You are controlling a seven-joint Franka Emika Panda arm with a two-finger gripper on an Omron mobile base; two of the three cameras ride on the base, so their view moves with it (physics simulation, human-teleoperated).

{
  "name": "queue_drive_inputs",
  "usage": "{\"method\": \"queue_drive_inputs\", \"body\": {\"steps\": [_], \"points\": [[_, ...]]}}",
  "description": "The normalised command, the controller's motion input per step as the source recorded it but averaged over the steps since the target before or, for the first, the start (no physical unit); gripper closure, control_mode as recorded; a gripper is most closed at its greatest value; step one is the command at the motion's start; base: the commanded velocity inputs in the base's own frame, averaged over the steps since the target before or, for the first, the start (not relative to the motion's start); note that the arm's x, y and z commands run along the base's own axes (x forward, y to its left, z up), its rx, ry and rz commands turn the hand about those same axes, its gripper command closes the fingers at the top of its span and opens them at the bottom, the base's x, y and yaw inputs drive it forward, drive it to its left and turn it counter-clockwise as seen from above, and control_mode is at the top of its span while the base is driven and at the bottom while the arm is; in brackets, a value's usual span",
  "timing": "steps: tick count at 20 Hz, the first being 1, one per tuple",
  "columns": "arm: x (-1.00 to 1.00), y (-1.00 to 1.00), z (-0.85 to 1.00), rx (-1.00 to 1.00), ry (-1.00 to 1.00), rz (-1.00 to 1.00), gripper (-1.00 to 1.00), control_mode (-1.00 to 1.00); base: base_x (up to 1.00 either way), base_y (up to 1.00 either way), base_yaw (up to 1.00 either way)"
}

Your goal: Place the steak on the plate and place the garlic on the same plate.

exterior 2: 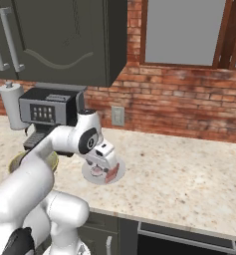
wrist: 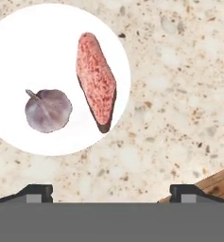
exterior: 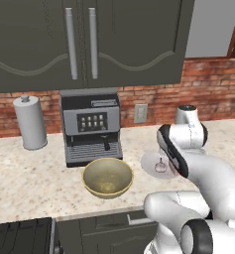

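Observation:
The round white plate (wrist: 19,52) lies on the speckled counter, and both foods rest on it. The steak (wrist: 96,79), a pinkish-red slab with a dark edge, sits on the plate's right side. The garlic (wrist: 48,110), a small purplish-white bulb, lies just left of the steak. My gripper (wrist: 112,194) hovers above the counter beside the plate, open with its tips far apart and nothing between them. From the base, the plate (exterior: 149,162) with the garlic (exterior: 160,166) shows next to my wrist. The steak (exterior 2: 111,176) peeks out under my hand.
An olive-yellow bowl (exterior: 107,177) stands left of the plate, in front of a coffee machine (exterior: 90,126). A paper towel roll (exterior: 30,121) is at the far left by the brick wall. A wooden edge (wrist: 217,183) shows low in the hand view.

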Motion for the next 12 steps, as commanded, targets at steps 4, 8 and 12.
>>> {"method": "queue_drive_inputs", "body": {"steps": [4, 8, 12], "points": [[-0.72, 0.04, 0.46, 0.0, 0.02, 0.04, -1.0, -1.0, 0.0, 0.0, 0.0], [-0.78, 0.0, 0.62, -0.02, -0.02, 0.05, -1.0, -1.0, 0.0, 0.0, 0.0], [-0.47, 0.12, 0.6, -0.01, -0.06, 0.12, -1.0, -1.0, 0.0, 0.0, 0.0]]}}
